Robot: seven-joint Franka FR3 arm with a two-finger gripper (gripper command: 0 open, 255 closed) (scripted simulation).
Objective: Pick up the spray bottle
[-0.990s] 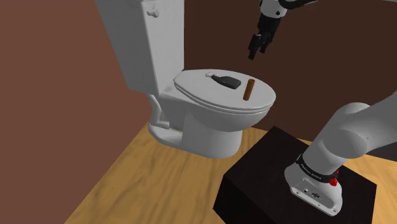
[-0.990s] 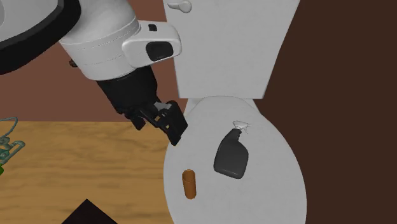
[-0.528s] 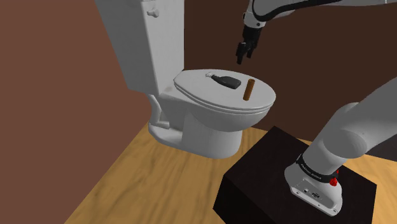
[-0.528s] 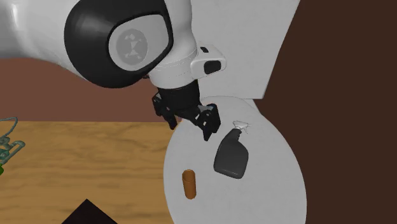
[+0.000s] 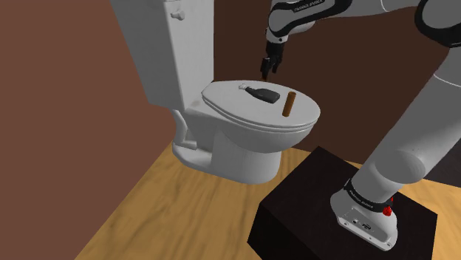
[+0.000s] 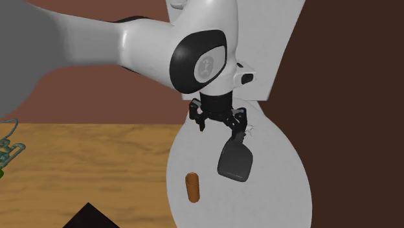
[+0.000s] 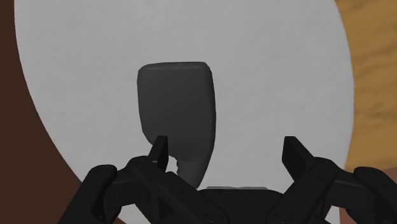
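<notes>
The tool (image 5: pixel 265 70) hangs above the toilet lid (image 5: pixel 222 103) with its 2 black fingers (image 7: pixel 294 154) spread wide apart, clasping nothing and touching nothing. In the shoulder view it points down just over the tank end of the spray bottle (image 5: pixel 264 94), with a gap of air between fingertips and bottle. In the second exterior view the tool (image 6: pixel 220 124) sits over the bottle's head, so that part is covered while the dark body (image 6: pixel 235 162) shows below it. In the wrist view the tool (image 7: pixel 226 153) looks straight down at the lid (image 7: pixel 280 70). The bottle (image 7: pixel 177 118) lies beyond the tip of 1 finger, and the other finger stands over bare white lid, well clear of the bottle.

There is 1 spray bottle: a dark grey body with a pale head, lying flat on its side on the closed lid, head toward the tank (image 5: pixel 170 44). There is 1 short brown cylinder (image 5: pixel 289 104). It stands upright on the same lid, near the bottle but apart from it, toward the rim on the stand's side. In the second exterior view the cylinder (image 6: pixel 191 186) shows to the left of the bottle.

There is 1 white toilet on a wooden floor (image 5: pixel 148 214) against brown walls. There is 1 white arm, rising from 1 dark box stand (image 5: pixel 310 199). At the second exterior view's left edge lies 1 teal wire object (image 6: pixel 8 150) on the floor, too cut off to name.
</notes>
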